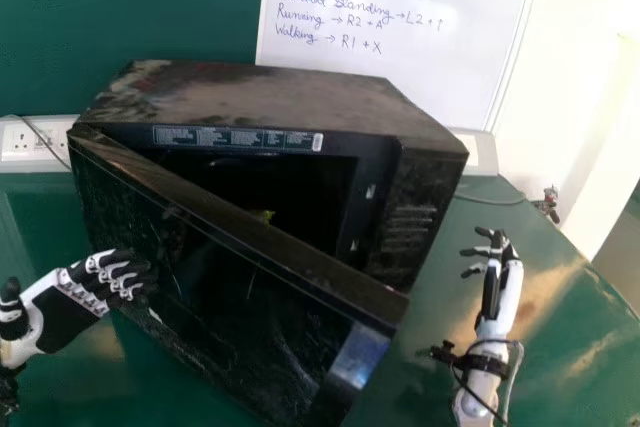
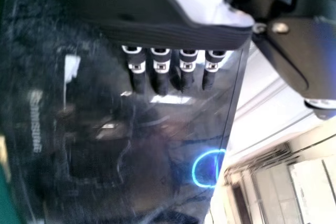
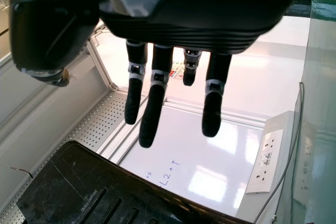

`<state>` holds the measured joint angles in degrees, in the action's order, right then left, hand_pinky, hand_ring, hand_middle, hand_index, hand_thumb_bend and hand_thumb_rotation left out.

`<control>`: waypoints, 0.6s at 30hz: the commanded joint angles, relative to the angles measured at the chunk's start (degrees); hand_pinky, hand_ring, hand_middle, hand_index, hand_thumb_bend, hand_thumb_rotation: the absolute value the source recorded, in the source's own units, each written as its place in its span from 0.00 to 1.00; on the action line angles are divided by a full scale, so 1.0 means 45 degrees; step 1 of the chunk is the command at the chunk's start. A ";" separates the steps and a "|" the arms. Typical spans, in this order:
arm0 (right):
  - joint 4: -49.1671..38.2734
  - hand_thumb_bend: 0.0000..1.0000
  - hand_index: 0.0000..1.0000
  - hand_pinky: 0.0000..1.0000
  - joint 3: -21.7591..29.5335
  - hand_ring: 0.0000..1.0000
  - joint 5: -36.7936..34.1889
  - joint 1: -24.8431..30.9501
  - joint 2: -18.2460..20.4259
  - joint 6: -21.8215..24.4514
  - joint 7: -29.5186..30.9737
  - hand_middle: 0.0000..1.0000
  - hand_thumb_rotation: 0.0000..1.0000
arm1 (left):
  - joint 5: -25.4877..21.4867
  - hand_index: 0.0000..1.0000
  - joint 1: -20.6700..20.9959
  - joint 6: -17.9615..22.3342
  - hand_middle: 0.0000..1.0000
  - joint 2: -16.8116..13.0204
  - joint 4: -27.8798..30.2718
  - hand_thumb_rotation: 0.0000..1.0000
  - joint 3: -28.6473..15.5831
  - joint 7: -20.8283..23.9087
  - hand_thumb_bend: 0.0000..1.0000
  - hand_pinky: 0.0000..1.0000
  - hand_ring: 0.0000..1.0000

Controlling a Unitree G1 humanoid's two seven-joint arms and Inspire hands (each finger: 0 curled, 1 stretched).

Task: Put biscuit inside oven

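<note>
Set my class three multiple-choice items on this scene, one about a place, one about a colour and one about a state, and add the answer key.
1. Seen from the head view, where is the robot's black-and-white right hand relative to the black, box-shaped oven?
A. On top of it
B. To its right
C. Inside it

2. What colour is the smooth, shiny tabletop?
A. White
B. Red
C. Green

3. How does the oven's glossy black door stand?
A. Partly open
B. Fully shut
C. Taken off

Key
1. B: the hand shows beyond the oven's right side, above the tabletop.
2. C: green surface shows on both sides of the oven.
3. A: the door angles away from the oven's front, leaving the dark opening visible.
</note>
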<state>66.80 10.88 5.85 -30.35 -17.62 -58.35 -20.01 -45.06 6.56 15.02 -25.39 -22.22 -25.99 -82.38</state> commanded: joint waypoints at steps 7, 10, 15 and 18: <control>0.0450 0.73 0.61 0.23 -0.0065 0.29 -0.0104 0.0823 0.0896 0.0029 0.0112 0.37 1.00 | 0.1248 0.79 0.0217 0.1645 0.54 0.0408 -0.0097 0.00 0.0158 0.0943 0.00 0.03 0.29; 0.0459 0.72 0.61 0.23 -0.0032 0.29 -0.0158 0.0823 0.0907 0.0042 0.0171 0.37 1.00 | 0.1467 0.79 0.0197 0.1691 0.57 0.0452 0.0127 0.00 0.0272 0.1229 0.00 0.03 0.27; 0.0432 0.74 0.62 0.24 0.0062 0.29 -0.0358 0.0832 0.0963 0.0053 0.0465 0.38 1.00 | 0.1565 0.80 0.0080 0.1528 0.69 0.0470 0.0365 0.00 0.0417 0.1600 0.00 0.02 0.29; 0.0428 0.73 0.62 0.24 0.0012 0.29 -0.0197 0.0841 0.0916 0.0034 0.0299 0.38 1.00 | 0.1668 0.81 -0.0104 0.1249 0.74 0.0474 0.0765 0.00 0.0585 0.2019 0.00 0.02 0.35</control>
<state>66.66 11.34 4.97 -30.35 -17.42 -58.35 -18.04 -38.25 6.86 21.28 -23.45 -20.13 -24.00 -74.17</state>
